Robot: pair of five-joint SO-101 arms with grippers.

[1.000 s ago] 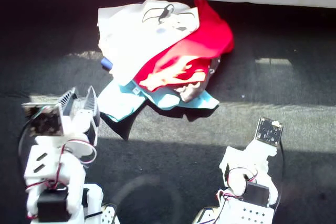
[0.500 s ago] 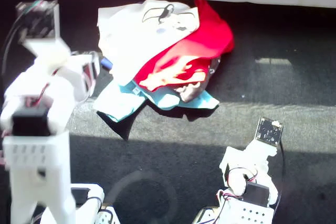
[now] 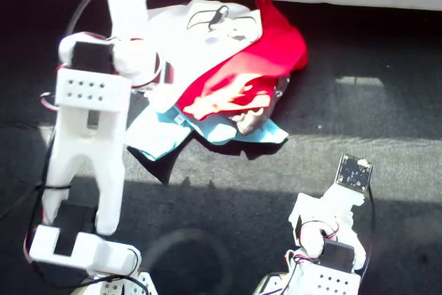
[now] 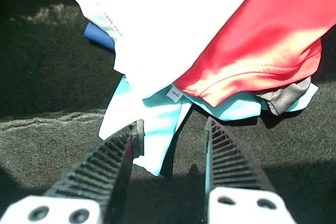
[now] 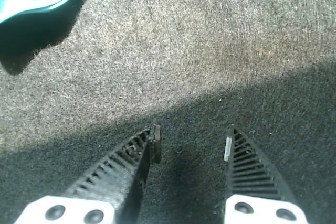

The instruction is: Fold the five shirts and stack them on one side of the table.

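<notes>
One shirt pile [image 3: 221,67], far table [image 3: 387,143] edge, left gripper [image 4: 173,124] above

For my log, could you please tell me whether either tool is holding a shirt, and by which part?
Nothing is held. The left tool is open at the light-blue shirt's edge; the right tool is open over the table.
</notes>
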